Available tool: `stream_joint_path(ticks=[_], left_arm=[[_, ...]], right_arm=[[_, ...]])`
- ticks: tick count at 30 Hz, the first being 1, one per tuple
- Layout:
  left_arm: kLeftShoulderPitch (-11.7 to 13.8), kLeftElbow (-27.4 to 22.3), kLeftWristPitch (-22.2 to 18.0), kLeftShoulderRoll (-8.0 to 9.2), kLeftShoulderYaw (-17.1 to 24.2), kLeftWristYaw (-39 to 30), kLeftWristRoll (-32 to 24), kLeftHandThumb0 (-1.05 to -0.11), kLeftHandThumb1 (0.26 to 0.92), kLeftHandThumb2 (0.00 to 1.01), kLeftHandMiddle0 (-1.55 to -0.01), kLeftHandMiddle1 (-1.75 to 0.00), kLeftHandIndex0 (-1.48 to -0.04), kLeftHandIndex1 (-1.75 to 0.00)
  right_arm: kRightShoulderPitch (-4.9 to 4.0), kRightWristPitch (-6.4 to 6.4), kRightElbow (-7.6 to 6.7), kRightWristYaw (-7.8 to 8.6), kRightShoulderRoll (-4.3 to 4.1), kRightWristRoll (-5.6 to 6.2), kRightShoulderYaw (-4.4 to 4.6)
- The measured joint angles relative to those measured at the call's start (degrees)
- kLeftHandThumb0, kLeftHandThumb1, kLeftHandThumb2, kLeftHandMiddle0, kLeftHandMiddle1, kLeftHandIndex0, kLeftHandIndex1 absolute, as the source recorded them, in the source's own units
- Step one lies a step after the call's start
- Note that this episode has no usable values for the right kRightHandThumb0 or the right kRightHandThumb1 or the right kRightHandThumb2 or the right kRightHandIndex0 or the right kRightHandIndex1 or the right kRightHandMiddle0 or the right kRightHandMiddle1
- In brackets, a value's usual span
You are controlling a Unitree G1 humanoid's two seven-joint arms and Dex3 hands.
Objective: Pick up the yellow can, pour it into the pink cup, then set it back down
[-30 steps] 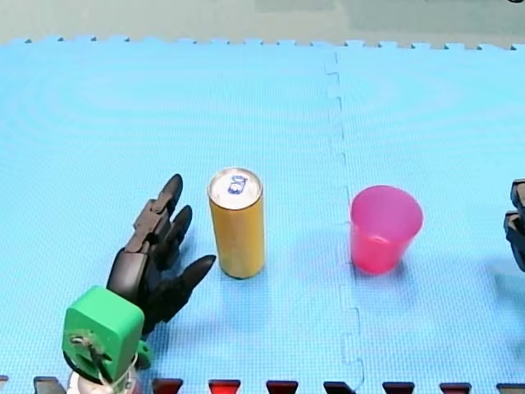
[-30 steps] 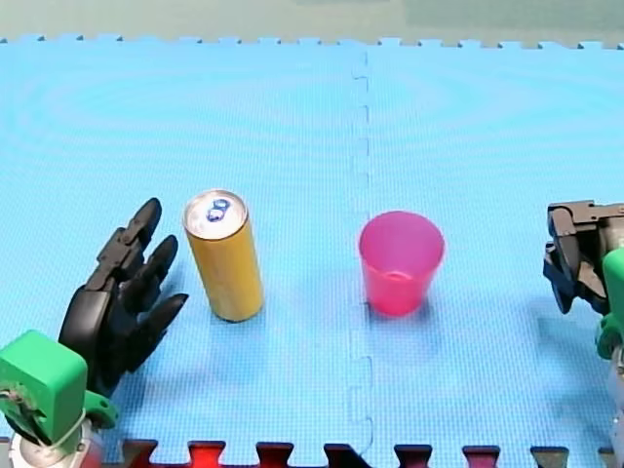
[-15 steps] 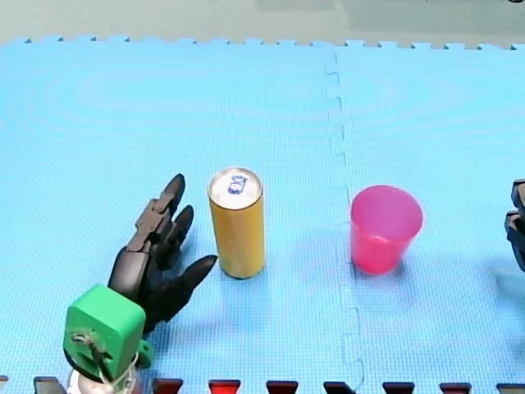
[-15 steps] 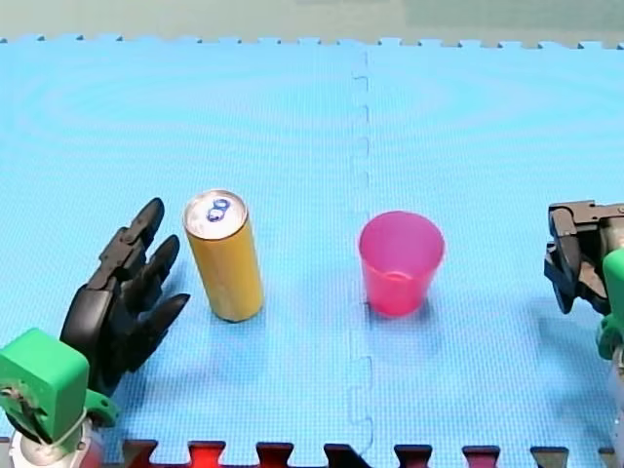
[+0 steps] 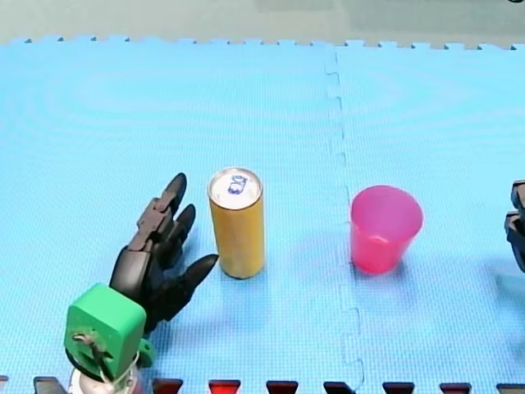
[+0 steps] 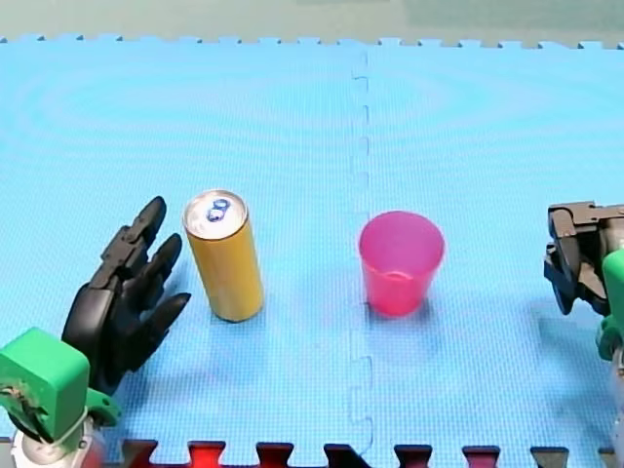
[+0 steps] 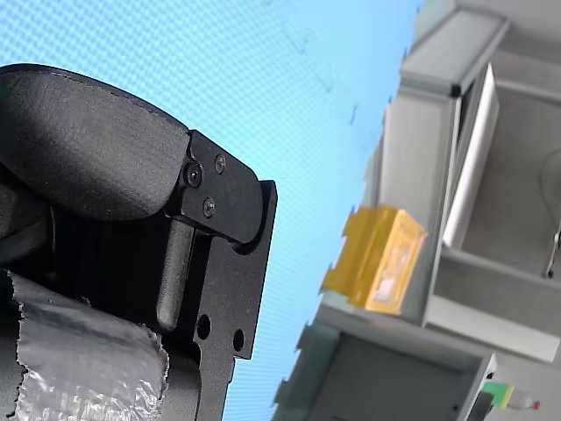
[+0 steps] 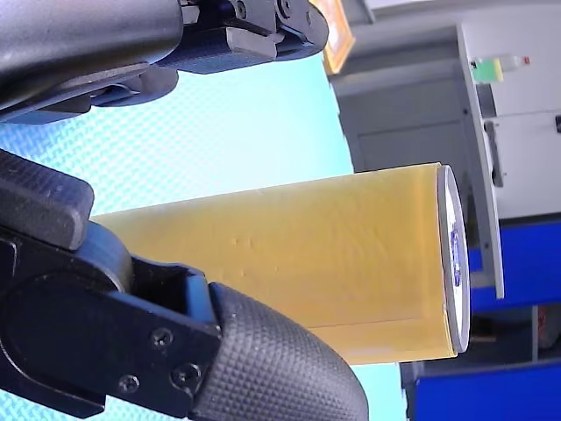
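Upright yellow can betw. left hand & pink cup, blue mat

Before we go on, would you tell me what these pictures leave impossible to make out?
1. Tall yellow metal can: fill level, hidden by its opaque wall, head views.
2. Open left robot hand beside it: whether it touches, gap too small, head views.
3. Right robot hand: cut off by the head views' right edge.
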Motion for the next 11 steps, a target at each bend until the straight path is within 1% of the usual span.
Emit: stream_joint_path(ticks=[11], left_arm=[[-0.21, 0.02, -0.11, -0.15, 0.40, -0.41, -0.51, -1.048, 0.921, 0.06, -0.26, 0.00, -0.19, 0.00]], right_arm=[[-0.06, -0.01, 0.02, 0.33, -0.02, 0.09, -0.07]])
